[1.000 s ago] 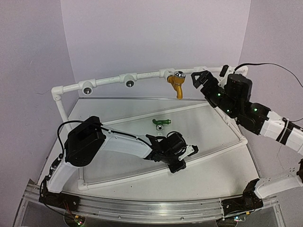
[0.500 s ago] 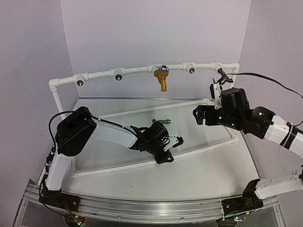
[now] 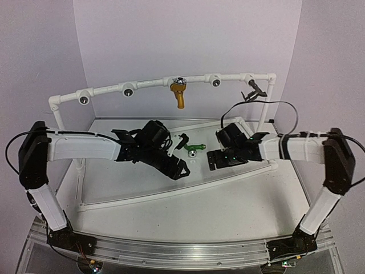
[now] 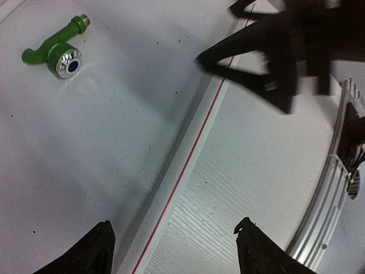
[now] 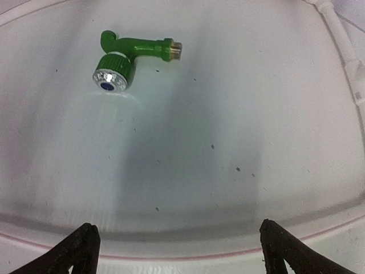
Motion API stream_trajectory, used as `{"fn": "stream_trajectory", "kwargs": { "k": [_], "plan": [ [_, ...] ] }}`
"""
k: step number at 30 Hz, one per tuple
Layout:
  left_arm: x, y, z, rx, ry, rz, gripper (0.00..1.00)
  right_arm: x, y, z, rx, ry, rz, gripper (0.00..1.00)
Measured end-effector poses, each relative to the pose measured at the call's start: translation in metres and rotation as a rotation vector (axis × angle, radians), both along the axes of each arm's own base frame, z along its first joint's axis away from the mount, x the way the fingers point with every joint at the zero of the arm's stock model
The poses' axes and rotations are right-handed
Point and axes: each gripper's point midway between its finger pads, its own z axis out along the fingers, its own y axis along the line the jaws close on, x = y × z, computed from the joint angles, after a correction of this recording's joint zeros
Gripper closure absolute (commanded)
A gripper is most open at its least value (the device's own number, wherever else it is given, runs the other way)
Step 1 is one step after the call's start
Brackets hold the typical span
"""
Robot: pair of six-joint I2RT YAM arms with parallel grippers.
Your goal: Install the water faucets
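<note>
The green faucet (image 3: 195, 149) (image 4: 57, 50) (image 5: 128, 56) lies on its side on the white board, silver cap showing. On the back pipe of the white pipe frame (image 3: 148, 84) hangs the mustard-yellow faucet (image 3: 178, 94). A dark tap-shaped piece (image 3: 252, 89) sits at the pipe's right end. My left gripper (image 3: 181, 155) (image 4: 175, 225) is open just left of the green faucet, with nothing between its fingers. My right gripper (image 3: 217, 151) (image 5: 178, 228) is wide open just right of the green faucet, low over the board and facing it. It holds nothing.
Silver-centred sockets (image 3: 84, 100) (image 3: 129, 90) (image 3: 216, 82) line the back pipe. A low white bar with a red line (image 4: 188, 154) (image 5: 188, 254) crosses under both grippers. The right gripper shows as a dark blur at the top right of the left wrist view.
My left gripper has opened and moved up beside the green faucet. My right arm has come down from the back pipe to the board. The pipe frame has shifted left.
</note>
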Motion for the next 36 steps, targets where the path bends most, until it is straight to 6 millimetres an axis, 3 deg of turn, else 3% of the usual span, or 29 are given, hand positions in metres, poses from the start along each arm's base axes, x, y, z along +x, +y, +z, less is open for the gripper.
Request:
{"fn": "stream_trajectory", "kwargs": {
  "k": [3, 7, 11, 13, 17, 21, 23, 25, 27, 32, 36],
  "plan": [
    [-0.007, 0.003, 0.033, -0.078, -0.007, 0.020, 0.21, 0.034, 0.038, -0.022, 0.041, 0.025, -0.017, 0.02],
    [-0.020, 0.019, 0.040, -0.107, 0.028, 0.065, 0.18, 0.075, 0.075, -0.049, 0.106, 0.027, -0.073, 0.02],
    [-0.034, 0.041, 0.027, -0.092, 0.082, 0.115, 0.17, 0.098, 0.092, -0.079, 0.117, 0.035, -0.099, 0.04],
    [-0.041, 0.053, 0.026, -0.095, 0.097, 0.137, 0.17, 0.107, 0.093, -0.091, 0.094, 0.022, -0.107, 0.10],
    [-0.051, 0.070, 0.038, -0.137, 0.102, 0.173, 0.16, 0.127, 0.104, -0.091, 0.102, -0.034, -0.112, 0.19],
    [-0.053, 0.078, 0.056, -0.188, 0.087, 0.210, 0.16, 0.139, 0.105, -0.092, 0.090, -0.090, -0.120, 0.42],
    [-0.052, 0.081, 0.061, -0.204, 0.084, 0.236, 0.16, 0.142, 0.105, -0.092, 0.078, -0.111, -0.112, 0.62],
    [-0.049, 0.086, 0.062, -0.212, 0.087, 0.274, 0.15, 0.143, 0.104, -0.094, 0.064, -0.127, -0.096, 0.83],
    [-0.047, 0.090, 0.060, -0.213, 0.095, 0.314, 0.14, 0.141, 0.103, -0.093, 0.058, -0.162, -0.063, 0.97],
    [-0.039, 0.098, 0.062, -0.243, 0.113, 0.424, 0.12, 0.109, 0.088, -0.082, -0.040, -0.170, 0.132, 1.00],
    [-0.034, 0.098, 0.070, -0.308, 0.130, 0.476, 0.09, 0.046, 0.074, -0.055, -0.036, -0.139, 0.386, 1.00]
  ]
}}
